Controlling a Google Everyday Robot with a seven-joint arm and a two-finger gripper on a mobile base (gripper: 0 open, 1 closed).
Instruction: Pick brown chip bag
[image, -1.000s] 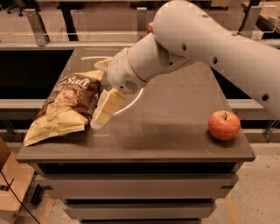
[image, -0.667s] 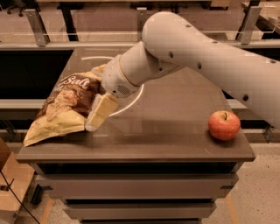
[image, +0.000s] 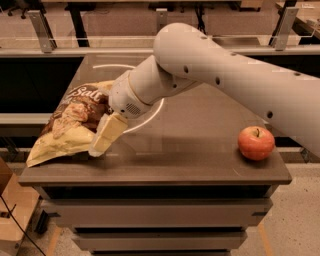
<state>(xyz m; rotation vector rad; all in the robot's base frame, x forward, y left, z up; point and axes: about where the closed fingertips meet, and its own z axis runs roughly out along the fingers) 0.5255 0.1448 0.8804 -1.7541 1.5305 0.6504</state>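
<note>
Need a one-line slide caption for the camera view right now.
Robot hand at the right side of the brown chip bag on the table; red apple apart at right.

White rounded arm (image: 225, 65), cream jaws at tip

Only readable text: white script word "Salt". It stands on dark brown front of large crinkled brown chip bag (image: 75, 117), near bag's upper end, with letters slanting slightly downward to right. Rest of printing on brown front, around chip picture: too blurred to read. Cream-coloured gripper (image: 102, 142) at end of white robot arm (image: 210, 65): low over dark table (image: 200, 165), against bag's right edge, below and right of "Salt" word, not covering it.
</note>
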